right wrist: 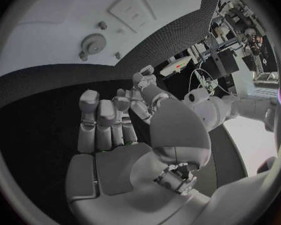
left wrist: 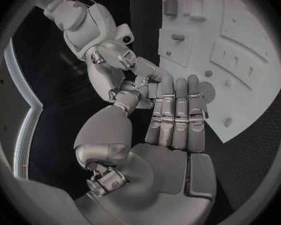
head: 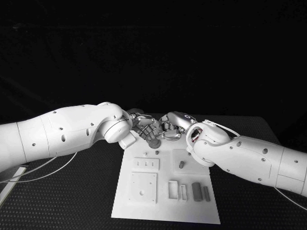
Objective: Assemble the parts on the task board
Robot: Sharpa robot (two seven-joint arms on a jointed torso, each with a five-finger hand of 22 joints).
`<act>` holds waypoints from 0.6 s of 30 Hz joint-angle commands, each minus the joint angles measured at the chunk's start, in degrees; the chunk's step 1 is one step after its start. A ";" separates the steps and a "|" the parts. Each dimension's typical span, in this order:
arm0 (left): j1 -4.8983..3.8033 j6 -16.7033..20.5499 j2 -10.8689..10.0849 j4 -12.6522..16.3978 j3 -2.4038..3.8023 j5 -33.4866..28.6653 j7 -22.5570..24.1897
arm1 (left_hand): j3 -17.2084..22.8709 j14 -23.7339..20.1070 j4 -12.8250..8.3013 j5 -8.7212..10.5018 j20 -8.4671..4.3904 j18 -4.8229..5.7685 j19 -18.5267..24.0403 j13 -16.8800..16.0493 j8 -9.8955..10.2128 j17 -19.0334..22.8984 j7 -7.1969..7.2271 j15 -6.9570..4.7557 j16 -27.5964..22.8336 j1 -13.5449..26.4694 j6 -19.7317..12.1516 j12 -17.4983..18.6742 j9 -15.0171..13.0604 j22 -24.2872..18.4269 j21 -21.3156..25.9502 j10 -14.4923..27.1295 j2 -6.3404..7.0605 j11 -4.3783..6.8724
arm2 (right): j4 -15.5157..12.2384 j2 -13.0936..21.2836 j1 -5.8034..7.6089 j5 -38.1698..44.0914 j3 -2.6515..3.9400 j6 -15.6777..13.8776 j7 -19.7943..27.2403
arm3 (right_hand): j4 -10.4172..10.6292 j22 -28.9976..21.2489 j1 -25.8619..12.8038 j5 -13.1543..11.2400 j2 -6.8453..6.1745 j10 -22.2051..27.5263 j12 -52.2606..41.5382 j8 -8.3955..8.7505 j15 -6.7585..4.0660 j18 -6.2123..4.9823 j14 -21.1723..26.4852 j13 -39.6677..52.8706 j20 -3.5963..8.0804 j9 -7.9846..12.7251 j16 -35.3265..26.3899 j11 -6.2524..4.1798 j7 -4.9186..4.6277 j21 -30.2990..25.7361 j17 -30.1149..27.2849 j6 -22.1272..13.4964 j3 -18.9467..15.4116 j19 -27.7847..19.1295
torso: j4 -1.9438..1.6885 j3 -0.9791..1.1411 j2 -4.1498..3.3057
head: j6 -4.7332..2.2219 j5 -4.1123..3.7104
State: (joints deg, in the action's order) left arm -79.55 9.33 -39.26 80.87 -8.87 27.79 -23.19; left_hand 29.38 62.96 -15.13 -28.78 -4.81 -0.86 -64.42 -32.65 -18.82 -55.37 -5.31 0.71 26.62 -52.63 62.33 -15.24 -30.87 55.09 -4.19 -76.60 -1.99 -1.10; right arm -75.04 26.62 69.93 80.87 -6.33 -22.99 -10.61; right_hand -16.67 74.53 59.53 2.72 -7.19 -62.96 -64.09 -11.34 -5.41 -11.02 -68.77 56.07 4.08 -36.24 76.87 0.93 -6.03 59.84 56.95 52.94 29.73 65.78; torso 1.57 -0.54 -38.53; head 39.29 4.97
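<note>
The white task board (head: 164, 211) lies in the middle of the black table. Both hands hover close together over its far end. My left hand (head: 141, 125) has its fingers (left wrist: 176, 110) straight and side by side, with nothing in the palm. My right hand (head: 171, 128) faces it, fingers (right wrist: 100, 116) bent, palm bare. A grey gear-shaped part (head: 153, 143) (right wrist: 92, 44) lies flat at the board's far edge, just beyond the left fingertips (left wrist: 207, 91). A short grey peg (head: 182, 164) (left wrist: 177, 36) stands mid-board. Grey bars (head: 197, 191) lie nearer the front.
Raised white blocks (head: 144, 187) and a slotted plate (head: 146, 164) sit on the board's left half. Small studs (right wrist: 102, 25) (left wrist: 228, 121) dot the far end near the gear. Black mesh table (head: 70, 201) surrounds the board; cables (head: 50, 167) trail from my left arm.
</note>
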 commanded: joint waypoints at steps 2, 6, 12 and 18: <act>-0.04 -1.11 -0.14 0.19 0.01 -0.31 2.25 | 1.39 0.51 -1.08 -0.28 -0.08 -0.35 -0.56 -0.12 -0.39 -0.12 0.84 0.06 0.33 -0.76 1.17 -0.32 -0.30 0.17 -0.32 -1.64 -0.43 1.42 | 0.23 0.49 -0.02 -1.55 0.01 -0.04 1.65 | -0.02 -0.08 0.25 0.04 -0.52 0.23 0.11 0.33 0.53 -3.98 0.13 0.11 -0.07 0.07 -0.27 0.43 -1.88 -0.32 0.09 -2.65 -0.46 -0.63 | 0.20 0.03 0.00 | 0.10 -0.12; -0.04 -0.69 -0.20 0.08 0.01 -0.27 2.27 | 1.39 0.56 -1.08 -0.45 -0.10 -0.34 -0.61 -0.17 -0.44 -0.15 0.87 0.03 0.36 -0.74 1.20 -0.36 -0.39 0.25 -0.33 -1.69 -0.37 1.44 | 0.24 1.00 -0.20 -2.04 0.01 0.13 2.34 | -0.04 -0.11 0.54 0.04 -0.40 0.42 0.07 0.39 0.64 -3.98 0.31 0.14 -0.17 0.05 -0.29 0.53 -1.98 -0.43 0.13 -2.76 -0.60 -0.77 | 0.07 0.05 0.01 | -0.07 -0.70; -0.04 -0.75 -0.35 0.00 0.00 1.23 2.04 | 1.40 0.60 -1.05 -0.53 -0.11 -0.34 -0.65 -0.21 -0.47 -0.18 0.88 0.02 0.39 -0.71 1.22 -0.39 -0.45 0.31 -0.34 -1.73 -0.42 1.46 | -0.36 1.64 -0.24 -2.10 0.01 -0.07 2.59 | -0.05 -0.09 1.14 0.04 0.16 0.41 -0.08 0.11 0.60 -3.98 0.37 0.16 -0.25 -0.12 -0.23 0.47 -1.91 -0.43 0.20 -2.28 -0.67 -0.78 | 0.05 0.11 -0.02 | 0.04 -0.54; -0.04 -0.87 -0.56 -0.13 -0.02 2.40 1.89 | 1.41 0.66 -1.08 -0.60 -0.14 -0.35 -0.70 -0.27 -0.51 -0.22 0.91 -0.01 0.43 -0.72 1.24 -0.44 -0.52 0.38 -0.35 -1.78 -0.44 1.49 | -1.48 2.53 -0.52 -2.10 0.00 -0.16 2.95 | -0.07 -0.03 1.61 0.04 0.46 0.25 -0.22 -0.15 0.46 -3.98 0.28 0.13 -0.29 -0.27 -0.13 0.32 -1.75 -0.35 0.24 -1.81 -0.80 -0.71 | 0.07 0.04 -0.03 | 0.10 -0.42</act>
State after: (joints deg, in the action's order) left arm -79.54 9.19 -39.83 80.74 -8.92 28.77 -22.07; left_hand 29.37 63.37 -15.14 -29.06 -5.01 -0.86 -64.62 -32.87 -19.04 -55.53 -5.18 0.70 26.84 -52.63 62.46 -15.48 -31.38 55.39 -4.20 -76.80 -1.98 -1.12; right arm -76.15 28.89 69.53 79.02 -6.34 -23.02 -8.57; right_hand -16.83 74.48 60.66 2.71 -6.78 -62.64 -64.10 -11.29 -5.19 -11.02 -68.55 56.18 3.83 -36.42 76.87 1.25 -6.25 59.63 57.14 52.14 29.26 65.23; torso 1.64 -0.44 -38.53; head 39.33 4.44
